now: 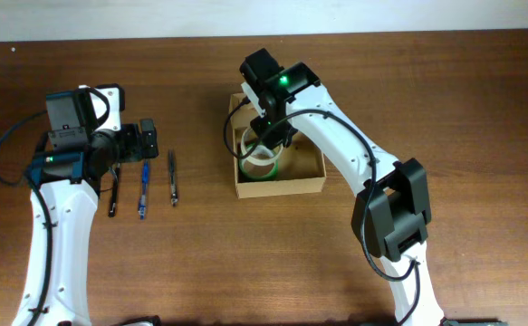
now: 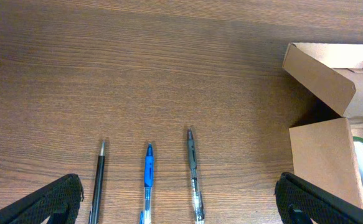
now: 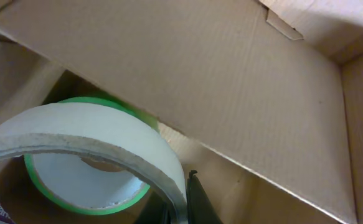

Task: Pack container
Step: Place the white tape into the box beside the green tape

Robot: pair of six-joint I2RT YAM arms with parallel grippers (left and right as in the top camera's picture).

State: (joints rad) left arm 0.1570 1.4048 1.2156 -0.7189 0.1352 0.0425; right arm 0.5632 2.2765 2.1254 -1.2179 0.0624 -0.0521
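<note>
The container, a tan cardboard box (image 1: 282,187), stands open at the table's middle with its flap lid raised at the far side. My right gripper (image 1: 265,143) reaches down into it and is shut on the wall of a white tape roll (image 3: 94,127), one finger inside the ring and one outside (image 3: 185,202). A green tape roll (image 3: 84,202) lies on the box floor under it. Both rolls show in the overhead view (image 1: 257,159). My left gripper (image 1: 146,141) is wide open and empty over the pens, left of the box (image 2: 324,162).
Three pens lie side by side on the wood table left of the box: black (image 2: 99,180), blue (image 2: 147,177) and grey (image 2: 193,168). In the right wrist view the box's inner wall (image 3: 231,81) stands close behind the held roll.
</note>
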